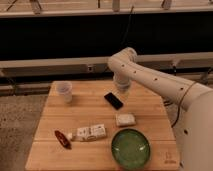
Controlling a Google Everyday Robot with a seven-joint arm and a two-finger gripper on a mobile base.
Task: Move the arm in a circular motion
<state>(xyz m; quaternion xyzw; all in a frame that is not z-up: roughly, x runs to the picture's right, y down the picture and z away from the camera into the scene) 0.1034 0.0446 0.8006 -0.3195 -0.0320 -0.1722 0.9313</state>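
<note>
The arm (160, 85) is white and glossy, made of thick tubes with small dark dots. It reaches in from the right and bends at a rounded joint (122, 59) above the table's far edge. Its pale end hangs down from there, with the gripper (121, 89) well above the wooden table (47, 115), behind and slightly right of a black phone (113, 100). Nothing shows in the gripper.
A white cup (64, 91) stands at the back left. A white packet (125, 119), a white box (92, 132), a red-brown item (62, 138) and a green bowl (130, 148) lie towards the front. A pale railing runs behind the table.
</note>
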